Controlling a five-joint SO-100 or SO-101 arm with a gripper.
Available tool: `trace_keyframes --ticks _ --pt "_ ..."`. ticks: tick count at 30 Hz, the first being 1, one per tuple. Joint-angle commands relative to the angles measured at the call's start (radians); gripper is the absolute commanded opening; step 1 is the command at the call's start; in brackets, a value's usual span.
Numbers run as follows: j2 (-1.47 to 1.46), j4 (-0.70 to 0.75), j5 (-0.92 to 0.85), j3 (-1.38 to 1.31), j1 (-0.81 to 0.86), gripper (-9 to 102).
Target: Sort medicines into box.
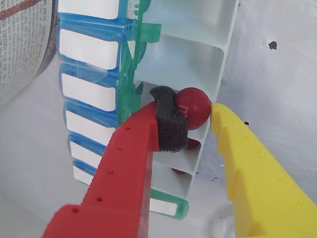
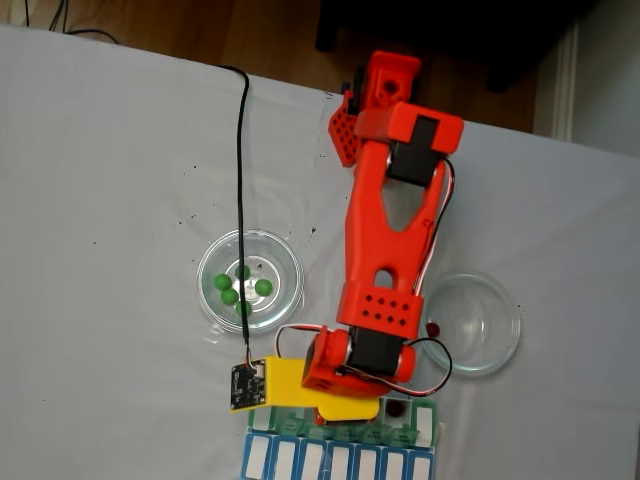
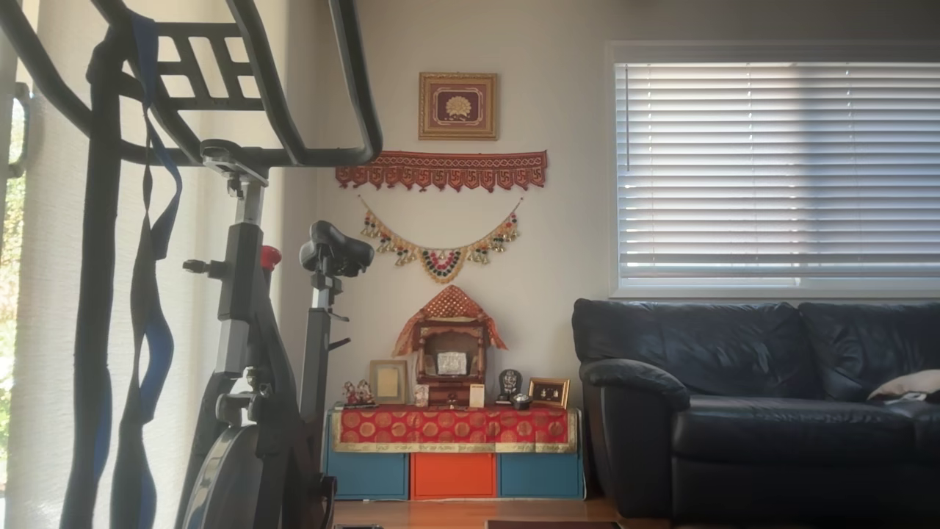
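In the wrist view a dark red pill sits pinched between the black pad of my red finger and the tip of my yellow finger. My gripper holds it just above an open white compartment of the pill box. Two more red pills lie in the compartments below. In the fixed view the red arm reaches down to the box at the bottom edge, where one red pill shows in a compartment. Several green pills lie in the left glass dish.
The right glass dish holds one red pill. Blue lids line the box's other row. A round container with a printed label stands at the wrist view's top left. A black cable crosses the white table. The other view shows a living room.
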Motion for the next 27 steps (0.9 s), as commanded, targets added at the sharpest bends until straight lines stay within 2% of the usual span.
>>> trace_keyframes --ticks 1,15,27 --pt "0.043 -0.002 -0.02 -0.109 0.011 1" --pt "-0.107 -0.046 -0.075 -0.247 0.029 1" --pt "-0.127 -0.067 -0.126 -0.256 0.034 1"
